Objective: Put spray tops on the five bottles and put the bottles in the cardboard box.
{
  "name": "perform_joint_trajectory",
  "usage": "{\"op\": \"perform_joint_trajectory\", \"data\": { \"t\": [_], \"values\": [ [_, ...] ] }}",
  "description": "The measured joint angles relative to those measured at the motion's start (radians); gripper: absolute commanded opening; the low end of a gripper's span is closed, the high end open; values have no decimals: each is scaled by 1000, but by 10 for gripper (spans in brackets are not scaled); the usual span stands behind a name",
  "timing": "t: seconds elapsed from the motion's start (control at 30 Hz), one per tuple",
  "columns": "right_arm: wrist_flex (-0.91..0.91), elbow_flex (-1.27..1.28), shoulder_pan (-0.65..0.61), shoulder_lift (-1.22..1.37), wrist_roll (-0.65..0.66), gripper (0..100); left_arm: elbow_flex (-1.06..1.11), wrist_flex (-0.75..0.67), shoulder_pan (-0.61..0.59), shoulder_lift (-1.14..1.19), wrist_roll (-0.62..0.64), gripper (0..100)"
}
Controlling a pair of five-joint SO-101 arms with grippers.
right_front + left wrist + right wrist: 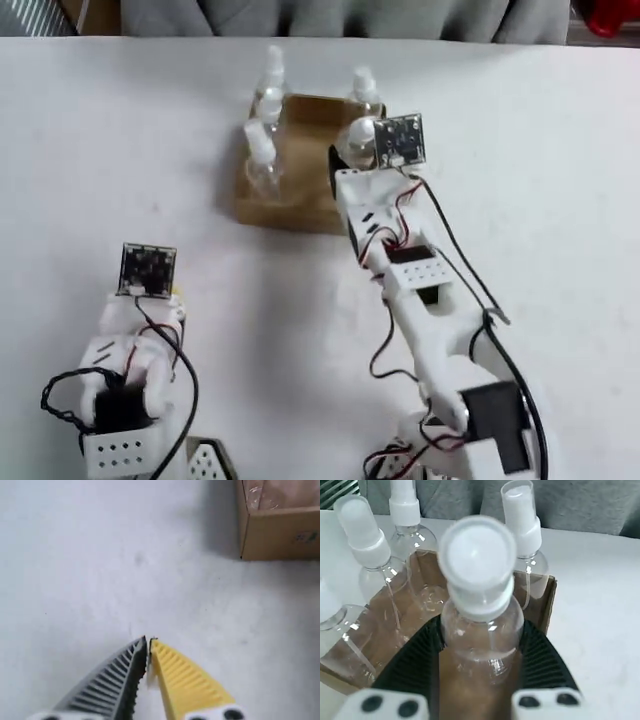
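Bottle [482,630] with spray top [479,562] hangs upright, clamped by right gripper [481,647] directly above cardboard box [300,208]; left gripper [148,647], closed empty, sits farther off

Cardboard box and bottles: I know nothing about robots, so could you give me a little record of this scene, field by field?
Box: cardboard box, open-topped, on the table
Right gripper: shut on a capped bottle, held above the box
Other bottles: at least three, spray tops on, standing at the box's far side
Left gripper: shut, empty, over bare table
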Motion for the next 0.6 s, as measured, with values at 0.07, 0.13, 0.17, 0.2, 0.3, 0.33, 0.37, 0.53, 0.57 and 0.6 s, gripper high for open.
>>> {"op": "perform_joint_trajectory", "data": {
  "t": [0.07,0.13,0.17,0.2,0.3,0.33,0.37,0.53,0.57,0.6],
  "values": [
    [0,-20,0,34,0,15,0,0,0,0,0,23],
    [0,-38,2,64,0,15,0,0,0,0,0,23],
    [0,-46,2,77,0,15,0,0,0,0,0,23],
    [0,-55,5,89,0,15,0,0,0,0,0,23],
    [0,-68,17,115,0,15,0,0,0,0,0,24],
    [0,-68,18,121,0,15,0,0,0,0,0,24],
    [0,-68,18,126,0,15,0,0,0,0,-2,24],
    [0,-68,14,141,3,15,0,0,0,0,-2,24],
    [0,-68,15,141,3,15,0,0,0,0,-2,24],
    [0,-68,15,146,3,15,0,0,0,0,-2,24]
  ]
}}
